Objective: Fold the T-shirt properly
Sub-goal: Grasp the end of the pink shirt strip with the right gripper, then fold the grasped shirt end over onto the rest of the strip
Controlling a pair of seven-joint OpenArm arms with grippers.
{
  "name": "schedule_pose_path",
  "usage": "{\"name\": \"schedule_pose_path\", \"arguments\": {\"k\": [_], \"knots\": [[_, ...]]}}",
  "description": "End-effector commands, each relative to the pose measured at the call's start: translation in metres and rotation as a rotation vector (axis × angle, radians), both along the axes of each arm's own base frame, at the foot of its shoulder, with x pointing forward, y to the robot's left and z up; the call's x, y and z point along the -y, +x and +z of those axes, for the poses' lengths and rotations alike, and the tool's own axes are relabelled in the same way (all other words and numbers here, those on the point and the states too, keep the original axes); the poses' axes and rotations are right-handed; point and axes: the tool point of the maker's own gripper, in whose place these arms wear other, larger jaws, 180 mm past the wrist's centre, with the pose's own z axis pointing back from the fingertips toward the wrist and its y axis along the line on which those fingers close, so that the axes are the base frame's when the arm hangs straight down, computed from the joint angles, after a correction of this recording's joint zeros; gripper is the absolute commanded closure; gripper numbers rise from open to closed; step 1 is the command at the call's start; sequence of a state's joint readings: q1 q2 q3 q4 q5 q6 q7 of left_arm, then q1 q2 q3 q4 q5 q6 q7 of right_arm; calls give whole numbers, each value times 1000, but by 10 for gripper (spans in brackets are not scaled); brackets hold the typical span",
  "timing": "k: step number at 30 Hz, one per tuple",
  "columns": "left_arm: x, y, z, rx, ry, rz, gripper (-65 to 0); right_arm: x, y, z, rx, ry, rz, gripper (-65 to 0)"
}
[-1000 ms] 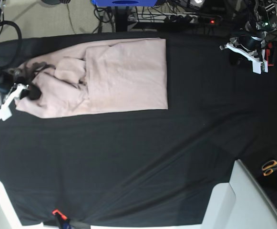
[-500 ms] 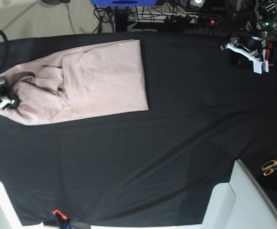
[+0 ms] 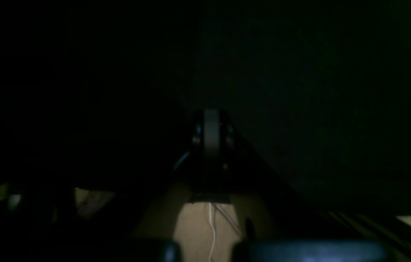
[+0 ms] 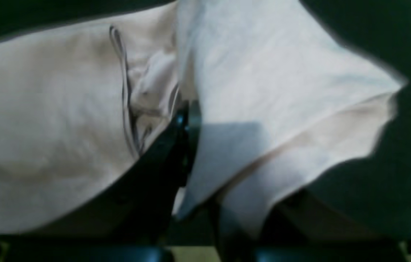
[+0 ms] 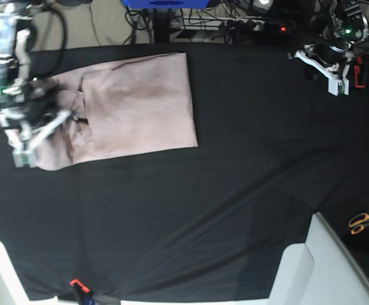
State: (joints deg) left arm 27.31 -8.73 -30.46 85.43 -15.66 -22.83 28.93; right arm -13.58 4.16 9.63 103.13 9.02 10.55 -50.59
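The pale pink T-shirt (image 5: pixel 140 105) lies partly folded on the black tablecloth (image 5: pixel 203 210) at the back left of the base view. Its right edge is straight and its left end is bunched. My right gripper (image 5: pixel 67 117) is over that bunched left end. In the right wrist view the black fingers (image 4: pixel 187 120) are shut on a fold of the T-shirt (image 4: pixel 45 127), and fabric drapes over them. My left gripper (image 5: pixel 317 63) is at the far back right, away from the shirt. In the dark left wrist view its fingers (image 3: pixel 211 134) are pressed together and hold nothing.
Orange-handled scissors (image 5: pixel 362 222) lie at the right edge. A white panel (image 5: pixel 324 267) stands at the front right. An orange clamp (image 5: pixel 76 284) sits at the front edge. Cables and a blue object (image 5: pixel 165 3) lie beyond the table's back edge.
The right gripper first dragged the shirt to the left. It has now moved back to the right over the shirt's left end with fabric in its grip. The left arm barely moved.
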Motion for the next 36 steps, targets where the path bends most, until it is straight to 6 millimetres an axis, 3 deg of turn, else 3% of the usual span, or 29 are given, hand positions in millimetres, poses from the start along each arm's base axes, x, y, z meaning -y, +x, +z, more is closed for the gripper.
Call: {"name": "schedule_pose_path", "arguments": {"k": [1,7,18,24,31,36], "knots": [[-4,8,10,40,12,-11,0,-8,6,10,44,-11,27,-2],[-4,8,10,40,11,-11,0,-65,-2,5,26,-43,142,0],[-4,8,9,38,13,-13,0,-127,-1,12,110,-116,207,0],[-5,7,9,35,14,-14,0,-145,-8,12,131,-133,221,0],[-5,7,9,36,15,-14,0,-164,-12,-13,88,-161,240,0],[-5,7,9,34,16,-14,0,-177,-6,-16,105,-180,215,0]]}}
